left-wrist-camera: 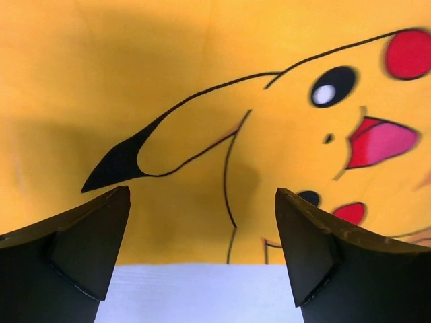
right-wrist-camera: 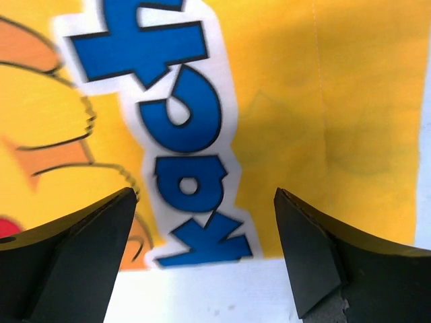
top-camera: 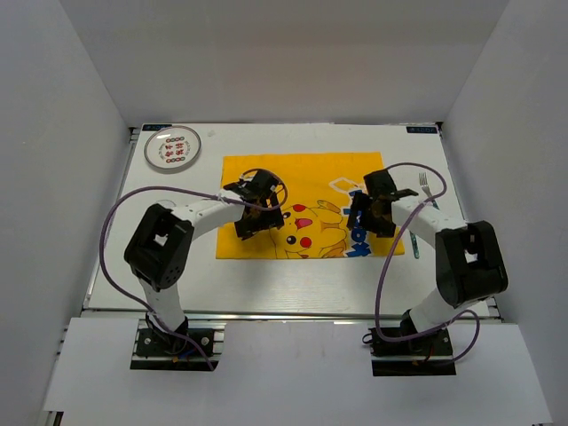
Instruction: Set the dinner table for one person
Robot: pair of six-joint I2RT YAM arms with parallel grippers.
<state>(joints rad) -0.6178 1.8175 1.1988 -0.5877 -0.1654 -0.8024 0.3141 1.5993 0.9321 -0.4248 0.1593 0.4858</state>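
Seen from above, the left gripper (top-camera: 255, 206) hangs over the left part of a yellow rectangular cloth printed with a Pikachu cartoon (top-camera: 311, 173). The right gripper (top-camera: 368, 211) hangs over the cloth's right part, by its blue lettering, and neither holds anything. The cloth lies flat in the middle of the large flat white rectangular table with faint plank grain and metal rail edges (top-camera: 266, 284), which plain white walls enclose on three sides. A round pale plate with red marks (top-camera: 173, 149) sits in the table's far left corner, and a silver metal fork (top-camera: 426, 185) lies on the table just beyond the cloth's right edge. In the left wrist view, the two black fingers (left-wrist-camera: 94, 235) stand wide apart and empty above the cartoon's ear and face, bare table showing below the cloth's near edge. In the right wrist view, the black fingers (right-wrist-camera: 316, 249) are spread wide with nothing between them, over the blue letters.
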